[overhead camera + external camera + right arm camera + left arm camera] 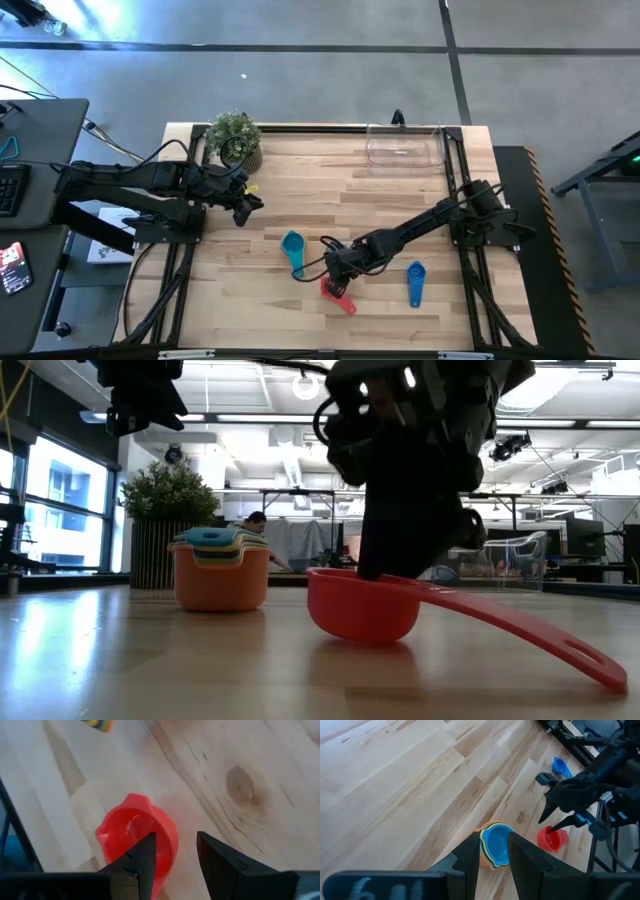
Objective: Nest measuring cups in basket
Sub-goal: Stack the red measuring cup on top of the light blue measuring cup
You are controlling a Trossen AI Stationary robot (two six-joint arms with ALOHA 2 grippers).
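A red measuring cup (338,294) rests on its bowl near the table's front middle; its flat handle (530,630) slants off the bowl. My right gripper (175,845) is open just above it and points down. One finger is inside the bowl and one is outside. A stack of nested cups with a light blue one on top (293,250) stands to the left. A blue cup (416,280) lies to the right. The clear basket (405,150) stands at the far right. My left gripper (243,208) is open and empty, raised at the table's left. My right gripper stands from above astride the red cup's side wall (170,837). One finger (146,851) is inside the bowl and the other (216,856) is outside. I cannot tell whether either finger touches the cup. The cup sits on the table.
A potted green plant (235,138) stands at the far left corner, close to my left arm. Bare wood lies between the stack and the basket. A person shows in the room beyond the table (255,520).
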